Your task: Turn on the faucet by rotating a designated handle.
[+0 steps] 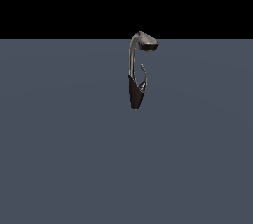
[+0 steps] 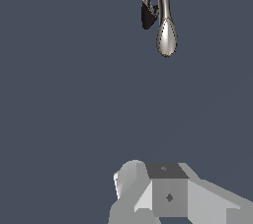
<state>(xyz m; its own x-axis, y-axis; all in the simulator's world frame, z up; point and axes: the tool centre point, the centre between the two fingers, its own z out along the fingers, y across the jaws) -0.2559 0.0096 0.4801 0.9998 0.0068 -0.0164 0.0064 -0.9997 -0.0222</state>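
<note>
Nearest the wrist camera, the gripper [image 2: 168, 196] is showing only as pale grey blocks and a dark square face at the edge of the picture. Its fingertips are lying out of sight, so I cannot tell whether it is open or closed; nothing appears to be held. It is not appearing in the exterior view at all.

Farther off, well apart from the gripper across bare grey floor [image 1: 59, 159], the faucet [image 1: 134, 70] is standing on its dark tapered base, its neck arching up and over to a flattened spout head. In the wrist view the faucet [image 2: 159, 16] is sitting straight ahead of the gripper, with the spout head pointing back toward the camera.

The handle [image 1: 144, 76] is rising from the base as a thin curved lever, its long axis running roughly upright, close beside the neck on the exterior view's right, under the spout head. In the wrist view it is too small to make out clearly.

Judging from this, the approach has hardly begun: the arm is needing to travel forward and come in at the handle's side of the neck.
</note>
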